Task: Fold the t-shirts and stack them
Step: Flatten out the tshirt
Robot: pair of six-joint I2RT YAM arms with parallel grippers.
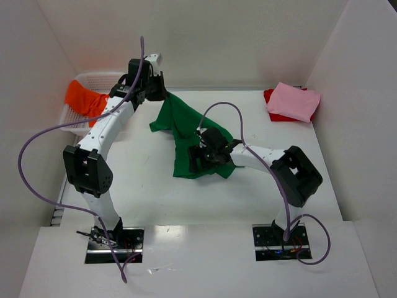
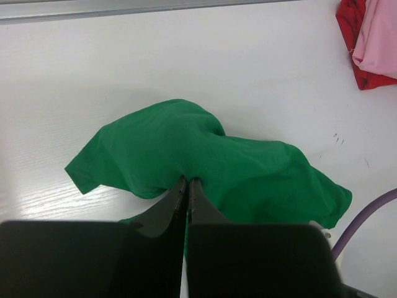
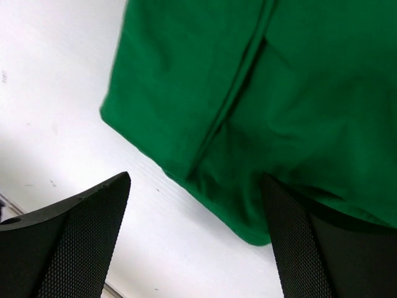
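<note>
Top view: the green shirt [image 1: 189, 133] is seen crumpled in the middle of the table [image 1: 142, 180]. One end of it is held up by the left gripper [image 1: 159, 93], next to the white basket [image 1: 102, 77], where an orange shirt [image 1: 84, 99] is hung over the rim. The right gripper [image 1: 200, 158] is held over the near end of the green shirt. A pink shirt [image 1: 294, 101] is laid on a red shirt [image 1: 270, 95] in the far right corner.

Left wrist view: the fingers are pressed together, and a fold of green cloth is pinched between them. The rest of the shirt sags down to the table.

Right wrist view: the fingers [image 3: 74, 242] are wide apart, with nothing between them. A hem and a seam of the green shirt are seen just below.

The shirt is judged to be light, soft and floppy. No shape will be kept by it, so it is best held at a corner or hem and pulled flat.
</note>
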